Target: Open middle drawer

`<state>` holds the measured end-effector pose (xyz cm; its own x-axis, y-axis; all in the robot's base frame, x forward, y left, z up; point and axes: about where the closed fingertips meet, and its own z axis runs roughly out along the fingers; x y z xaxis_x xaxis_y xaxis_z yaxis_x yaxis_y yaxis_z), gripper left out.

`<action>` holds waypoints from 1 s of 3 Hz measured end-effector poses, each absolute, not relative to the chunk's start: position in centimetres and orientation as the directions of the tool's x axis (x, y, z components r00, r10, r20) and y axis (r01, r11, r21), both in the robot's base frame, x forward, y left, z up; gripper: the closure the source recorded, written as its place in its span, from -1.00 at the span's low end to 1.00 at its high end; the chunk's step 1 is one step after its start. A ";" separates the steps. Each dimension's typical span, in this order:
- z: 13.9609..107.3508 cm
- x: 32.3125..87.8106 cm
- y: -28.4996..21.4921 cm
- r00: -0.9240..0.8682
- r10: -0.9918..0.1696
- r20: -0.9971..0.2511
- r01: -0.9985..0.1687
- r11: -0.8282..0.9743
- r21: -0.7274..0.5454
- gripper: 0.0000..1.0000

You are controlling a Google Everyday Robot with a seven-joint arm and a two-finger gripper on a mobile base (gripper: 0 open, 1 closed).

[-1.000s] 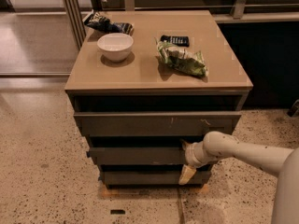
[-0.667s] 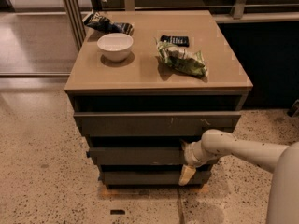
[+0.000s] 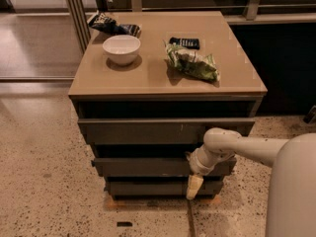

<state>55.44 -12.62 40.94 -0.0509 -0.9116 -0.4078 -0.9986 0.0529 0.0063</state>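
The cabinet (image 3: pixel 163 85) has three dark grey-brown drawer fronts stacked under its tan top. The middle drawer (image 3: pixel 143 166) is the long flat front between the top drawer (image 3: pixel 143 131) and the bottom drawer (image 3: pixel 148 187). It stands slightly out from the shadowed gap above it. My gripper (image 3: pixel 194 184) comes in from the right on the white arm (image 3: pixel 237 147). Its wrist lies against the right part of the middle drawer front and its pale tip hangs down in front of the bottom drawer.
On the cabinet top are a white bowl (image 3: pixel 121 48), a green chip bag (image 3: pixel 192 62), a dark snack bag (image 3: pixel 111 24) and a black packet (image 3: pixel 184 42). My white body (image 3: pixel 296 191) fills the lower right. Speckled floor surrounds the cabinet; metal posts (image 3: pixel 74 14) stand at back left.
The gripper has shifted very slightly left and down along the drawer fronts. The middle drawer has come out slightly; the things on top have not visibly moved.
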 end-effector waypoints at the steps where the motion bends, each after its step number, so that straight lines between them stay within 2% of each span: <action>1: 41.7 53.5 -12.3 -0.079 -0.916 -0.393 -0.995 0.050 0.085 -1.00; 3: 42.7 48.3 -12.4 -0.145 -0.911 -0.386 -0.971 0.056 0.233 -1.00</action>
<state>48.31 -12.41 42.66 -0.1451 -0.9111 -0.3857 -0.9708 0.0559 0.2332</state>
